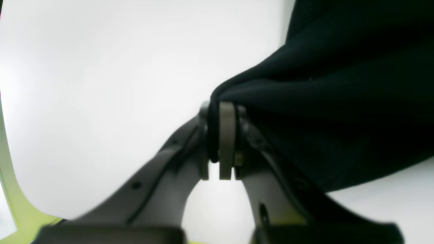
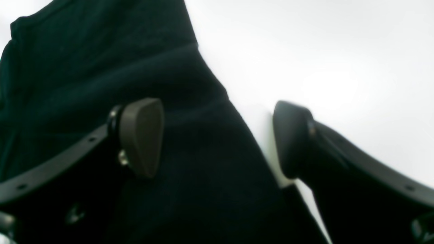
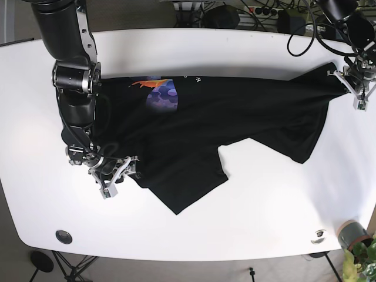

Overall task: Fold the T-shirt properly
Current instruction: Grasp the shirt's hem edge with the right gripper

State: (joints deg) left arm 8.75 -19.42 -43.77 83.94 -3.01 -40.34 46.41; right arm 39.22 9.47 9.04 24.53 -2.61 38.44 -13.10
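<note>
Black cotton T-shirt lies rumpled across white oval counter; left pincer pinching its edge, right pincer spread over hem; bare counter front.

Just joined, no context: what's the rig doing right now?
Two arms are working a black cotton T-shirt with a purple print, spread crumpled across the white table. The left claw is shut on a bunched edge of the fabric at the far side. The right claw is open, one finger over the cloth, the other over bare table. No fold is finished yet.
</note>
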